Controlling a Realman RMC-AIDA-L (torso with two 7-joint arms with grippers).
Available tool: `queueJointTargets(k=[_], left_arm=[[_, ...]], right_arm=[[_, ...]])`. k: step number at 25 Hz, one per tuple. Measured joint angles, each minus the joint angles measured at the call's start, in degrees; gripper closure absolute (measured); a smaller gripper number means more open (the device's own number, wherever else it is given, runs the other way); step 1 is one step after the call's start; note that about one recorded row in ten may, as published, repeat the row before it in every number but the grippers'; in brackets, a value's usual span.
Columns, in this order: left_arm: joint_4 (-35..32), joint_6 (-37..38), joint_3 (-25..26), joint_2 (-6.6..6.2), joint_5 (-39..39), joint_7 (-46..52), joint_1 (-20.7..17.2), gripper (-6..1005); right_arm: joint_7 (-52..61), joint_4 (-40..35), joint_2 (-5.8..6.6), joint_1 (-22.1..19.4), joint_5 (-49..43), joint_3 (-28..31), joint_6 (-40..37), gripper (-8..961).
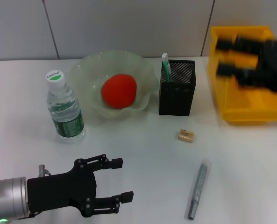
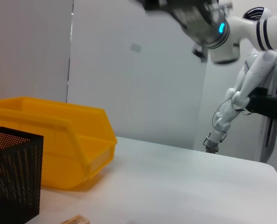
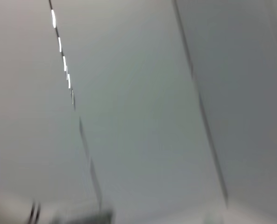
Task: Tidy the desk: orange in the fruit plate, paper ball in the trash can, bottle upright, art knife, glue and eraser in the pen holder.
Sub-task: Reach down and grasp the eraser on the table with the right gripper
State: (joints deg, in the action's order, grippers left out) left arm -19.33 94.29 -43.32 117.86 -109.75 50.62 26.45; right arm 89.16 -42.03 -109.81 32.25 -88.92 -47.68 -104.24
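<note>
The orange (image 1: pixel 118 90) lies in the pale-green fruit plate (image 1: pixel 84 70). To its left the bottle (image 1: pixel 65 108) stands upright. A green-and-white tube (image 1: pixel 165 63) sticks out of the black mesh pen holder (image 1: pixel 177 88) (image 2: pixel 12 179). The tan eraser (image 1: pixel 186 135) (image 2: pixel 75 220) lies in front of the holder. Nearer the front lies the grey art knife (image 1: pixel 198 189). My right gripper (image 1: pixel 224 57) hovers blurred over the yellow trash can (image 1: pixel 231 114) (image 2: pixel 59 140), fingers apart. My left gripper (image 1: pixel 122 180) is open low at the front left, holding nothing. No paper ball shows in any view.
A grey wall stands behind the table. The right arm (image 2: pixel 208 23) shows blurred high in the left wrist view. Bare white tabletop (image 1: pixel 143 158) lies between my left gripper and the art knife.
</note>
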Motion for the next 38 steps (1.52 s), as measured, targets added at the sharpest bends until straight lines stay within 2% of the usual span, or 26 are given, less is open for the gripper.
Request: queueJointTargets(k=[2, 5, 10, 12, 18, 19, 21, 24, 29, 38], left_arm=[[0.0, 0.04, 0.0, 0.0, 0.02, 0.0, 0.0, 193], [-0.06, 0.16, 0.0, -0.01, 0.08, 0.0, 0.0, 193], [-0.53, 0.28, 0.0, 0.11, 0.15, 0.0, 0.0, 194], [-0.6, 0.29, -0.01, 0.16, 0.16, 0.0, 0.01, 194], [-0.62, 0.12, -0.01, 0.23, 0.17, -0.06, 0.01, 193], [-0.62, 0.08, -0.01, 0.24, 0.17, -0.06, 0.01, 193], [-0.62, 0.01, -0.01, 0.25, 0.16, -0.06, 0.03, 193], [-0.62, -0.02, -0.01, 0.28, 0.15, -0.08, 0.11, 194], [-0.62, -0.12, -0.01, 0.35, 0.16, -0.09, 0.25, 194], [-0.62, -0.12, 0.42, 0.32, 0.32, -0.07, 0.21, 193]], right_arm=[[6.08, -5.47, 0.37, 0.3, -9.23, 0.46, -0.91, 211], [15.33, -13.21, 0.15, 1.48, -20.45, 0.46, -1.28, 211], [28.03, -19.51, -0.87, 8.14, -38.11, -1.73, -1.73, 211], [31.84, -20.28, -2.24, 11.25, -45.76, -2.84, -0.94, 211], [36.59, -21.4, -8.17, 18.62, -62.76, -5.19, 3.15, 211], [37.31, -21.12, -8.81, 19.43, -64.33, -6.15, 4.27, 211], [38.99, -19.55, -9.21, 20.23, -65.57, -9.1, 7.36, 211], [41.37, -16.09, -9.22, 20.93, -65.67, -13.21, 13.02, 211], [41.52, -10.94, -9.24, 21.77, -65.63, -15.18, 19.24, 210], [38.19, -6.66, -9.37, 21.81, -62.44, -20.3, 24.97, 210]])
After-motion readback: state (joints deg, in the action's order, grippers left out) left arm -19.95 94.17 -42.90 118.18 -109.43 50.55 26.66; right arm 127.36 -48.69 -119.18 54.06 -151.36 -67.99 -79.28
